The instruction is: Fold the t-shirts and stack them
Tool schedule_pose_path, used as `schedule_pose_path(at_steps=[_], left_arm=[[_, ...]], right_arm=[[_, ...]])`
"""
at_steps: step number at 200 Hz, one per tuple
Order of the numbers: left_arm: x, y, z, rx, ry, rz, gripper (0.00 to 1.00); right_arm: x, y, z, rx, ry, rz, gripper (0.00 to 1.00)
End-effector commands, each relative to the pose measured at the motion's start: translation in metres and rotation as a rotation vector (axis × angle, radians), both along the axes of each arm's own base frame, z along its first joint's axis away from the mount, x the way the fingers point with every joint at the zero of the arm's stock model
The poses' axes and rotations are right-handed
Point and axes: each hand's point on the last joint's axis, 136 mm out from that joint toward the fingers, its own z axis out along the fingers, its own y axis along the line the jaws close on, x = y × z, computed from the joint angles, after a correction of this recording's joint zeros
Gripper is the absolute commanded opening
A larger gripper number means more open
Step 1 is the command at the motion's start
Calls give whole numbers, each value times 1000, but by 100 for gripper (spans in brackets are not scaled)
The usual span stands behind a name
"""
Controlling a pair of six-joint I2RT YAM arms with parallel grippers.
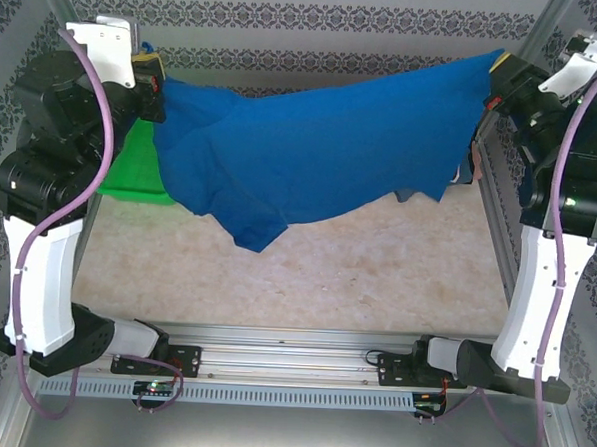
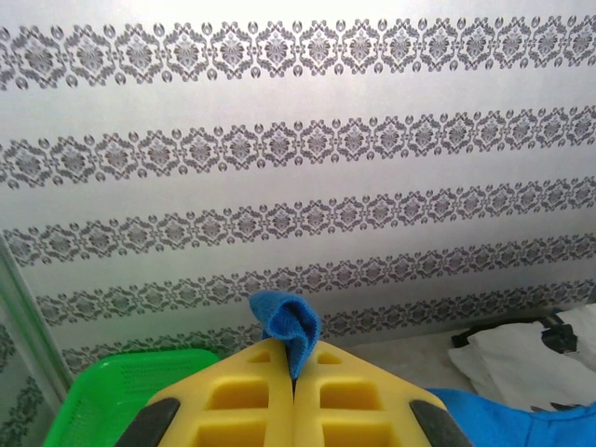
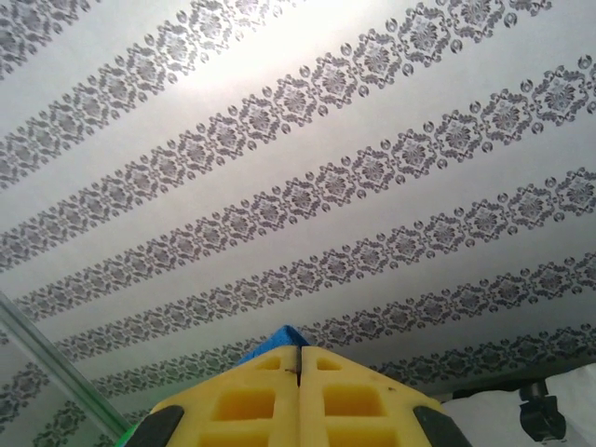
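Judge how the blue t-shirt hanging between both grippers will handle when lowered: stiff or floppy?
Probably floppy: the blue t-shirt sags in folds between the left gripper and right gripper. Likely light: small pinched corners carry it. It may bunch rather than lie flat.

Light in the top view was bright and even, falling from above. The royal-blue t-shirt (image 1: 323, 145) threw only a faint, soft-edged shadow on the pale table (image 1: 376, 278), and the white arm covers (image 1: 41, 270) looked slightly washed out. Both wrist views carried a glare patch on the patterned wall (image 2: 307, 140) — along the top edge at the left wrist, near the upper middle at the right — where the print faded almost to white. The yellow fingers (image 3: 251, 405) close to each wrist lens were a little soft, and fine detail was smeared throughout.
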Motion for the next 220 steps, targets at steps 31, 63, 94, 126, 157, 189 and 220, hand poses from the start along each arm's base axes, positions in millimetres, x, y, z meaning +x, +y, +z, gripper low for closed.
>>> schedule_pose_path(at_steps=[31,63,94,126,157,189,220], left_arm=[[-31,18,35,74,-130,35,0],[-41,20,46,111,-177,34,0],[-24,-2,24,74,-100,-65,0],[12,-40,-42,-73,53,-204,0],[36,-62,-119,-168,195,-215,0],[45,-78,-166,-95,280,-208,0],[39,-121,-226,-50,407,-266,0]], right_arm=[[-40,16,26,46,-77,67,0],[-51,18,25,41,-72,67,0],[-42,13,2,40,-4,43,0],[-17,3,-52,-1,139,5,0],[17,-5,-123,-11,300,-3,0],[38,-11,-177,-8,405,-12,0],[36,-19,-243,5,544,-50,0]])
